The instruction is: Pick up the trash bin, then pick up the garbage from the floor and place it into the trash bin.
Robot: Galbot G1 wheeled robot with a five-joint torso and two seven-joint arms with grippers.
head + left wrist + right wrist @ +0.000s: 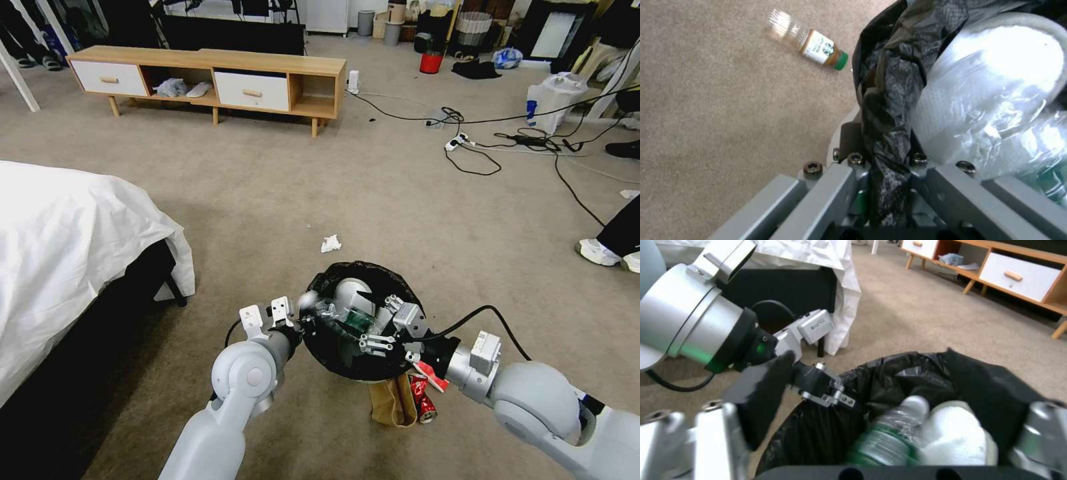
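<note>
The trash bin (pixel 333 283), black bag folded over its rim, hangs above the carpet with my left gripper (pixel 305 321) shut on its left rim; the pinched bag (pixel 889 156) sits between its fingers. My right gripper (pixel 383 325) is open over the bin's mouth, its fingers (pixel 706 430) spread wide. Below them, a clear bottle with a green label (pixel 889 440) is dropping into the bin beside something white (pixel 958 433). On the floor are a crumpled tissue (pixel 331 243), a brown paper bag (pixel 392 401), a red can (pixel 423 403) and a green-capped bottle (pixel 813 45).
A bed with a white sheet (pixel 67 247) stands close on the left. A low wooden cabinet (pixel 213 77) runs along the back. Cables (pixel 480 143) and a large white plastic bag (pixel 553 100) lie at the back right. A person's shoe (pixel 598 252) is at the right.
</note>
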